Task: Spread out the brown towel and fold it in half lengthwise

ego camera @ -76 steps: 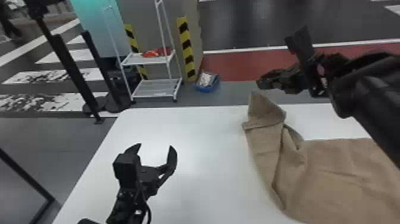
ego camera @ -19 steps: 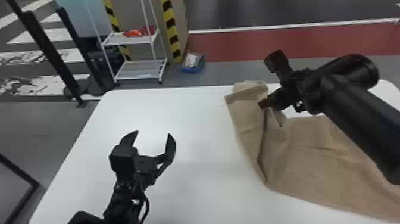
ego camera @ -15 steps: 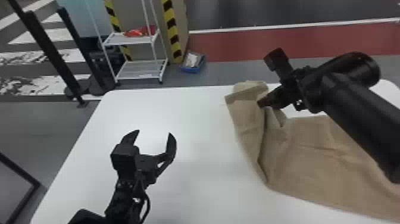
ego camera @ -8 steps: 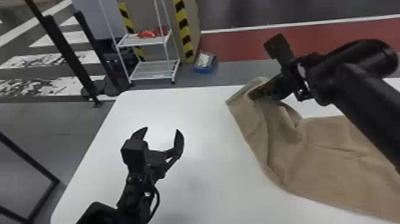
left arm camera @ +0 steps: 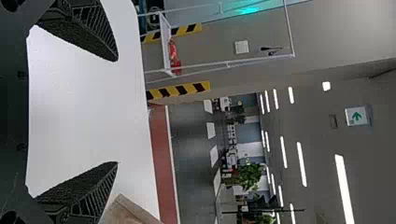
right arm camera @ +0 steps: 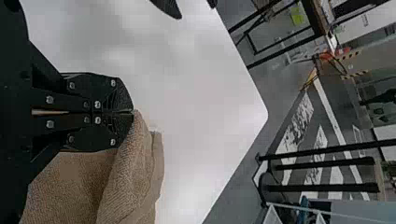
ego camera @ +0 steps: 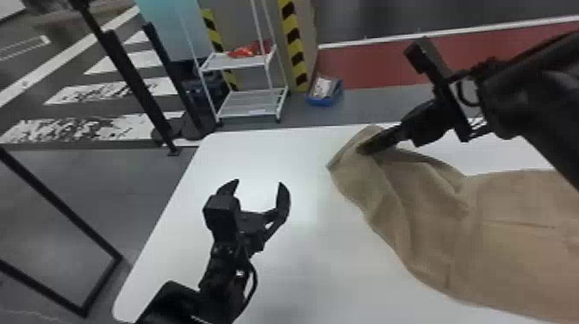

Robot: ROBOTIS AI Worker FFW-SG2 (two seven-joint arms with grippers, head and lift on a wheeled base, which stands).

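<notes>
The brown towel (ego camera: 508, 241) covers the right part of the white table (ego camera: 301, 267), its left end bunched and raised in folds. My right gripper (ego camera: 364, 148) is at that upper left end, and in the right wrist view the right gripper (right arm camera: 133, 112) is shut on the towel (right arm camera: 135, 172), with cloth hanging beside its fingertips. Over the table's left half stands my left gripper (ego camera: 259, 183), open and apart from the cloth. In the left wrist view the left gripper (left arm camera: 116, 112) has widely parted fingers with bare table between them; a towel corner (left arm camera: 127, 212) lies beyond one finger.
Behind the table are a white wheeled rack (ego camera: 250, 101) and a blue bin (ego camera: 325, 92) on the floor. Black posts (ego camera: 133, 82) stand at the back left, and a black frame (ego camera: 56, 215) is left of the table.
The right gripper has come down onto the towel's far left end, closed on it and shifted left, drawing the cloth into raised folds. The head view has shifted; the left gripper stays open.
</notes>
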